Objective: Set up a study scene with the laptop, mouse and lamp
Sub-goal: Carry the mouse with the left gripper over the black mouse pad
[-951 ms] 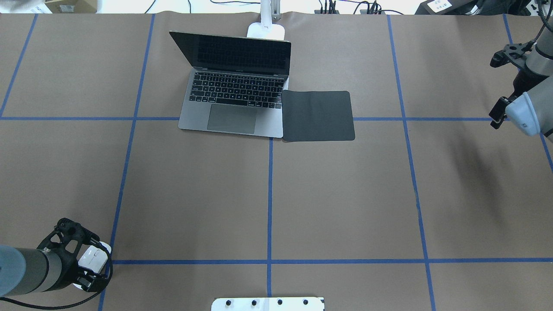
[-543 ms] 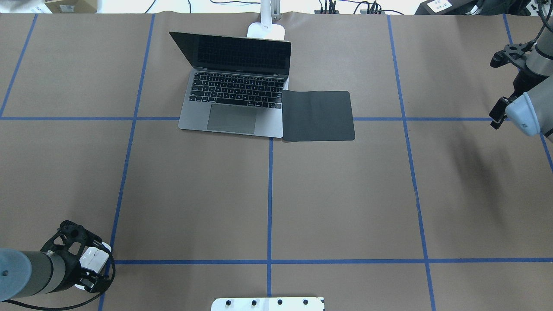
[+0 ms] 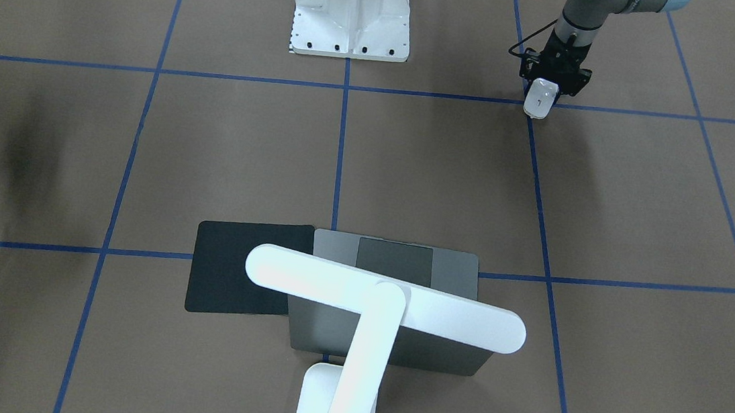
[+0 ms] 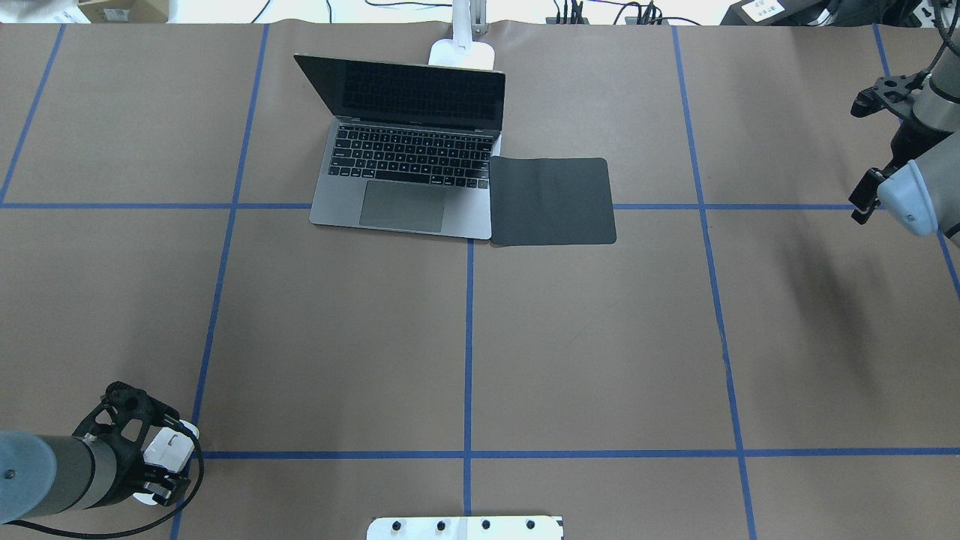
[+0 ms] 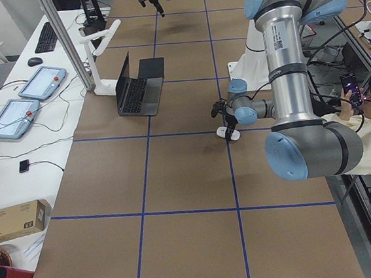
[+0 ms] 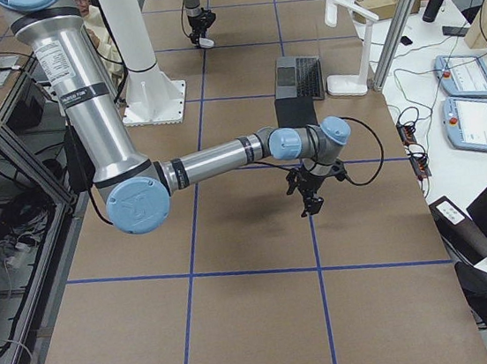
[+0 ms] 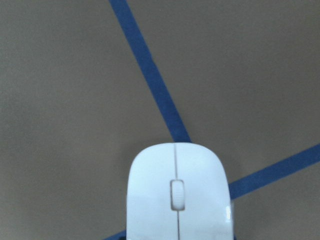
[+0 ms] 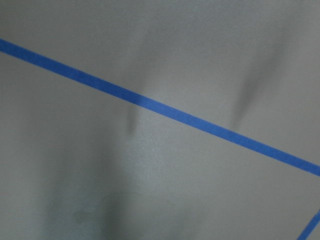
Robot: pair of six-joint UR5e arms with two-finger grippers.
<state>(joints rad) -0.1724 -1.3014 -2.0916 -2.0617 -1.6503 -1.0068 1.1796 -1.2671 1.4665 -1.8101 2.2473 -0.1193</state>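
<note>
At the near-left of the table (image 4: 600,352), at a crossing of blue tape lines (image 7: 150,80): the mouse (image 7: 176,197). It is white and glossy, lies scroll wheel up on the brown covering, and sits well apart from the rest of the scene.
Handling, as judged: light and rigid, with a slippery curved shell. It would likely squirt free if pinched high on the crown. It is best taken across its two long sides, low and at mid-length, with modest force.
Markings: none seen on the shell.

Left gripper (image 4: 157,457): set down over the mouse, jaws standing either side of it. Whether the pads already press its sides cannot be told, as the wrist view shows no fingers.

Laptop (image 4: 405,172): open, screen dark, far middle of the table. Key legends are too small to read and no logo is in view.
Black mat (image 4: 551,201): just beside the laptop's right edge, and probably where the mouse is to go.
Lamp (image 3: 451,316): base behind the laptop, bar head reaching over it.

Right gripper (image 6: 305,194): hangs above the table's right side. It stands wide open.

White bolted pedestal (image 3: 353,9): near edge, middle. It carries no legible writing.
</note>
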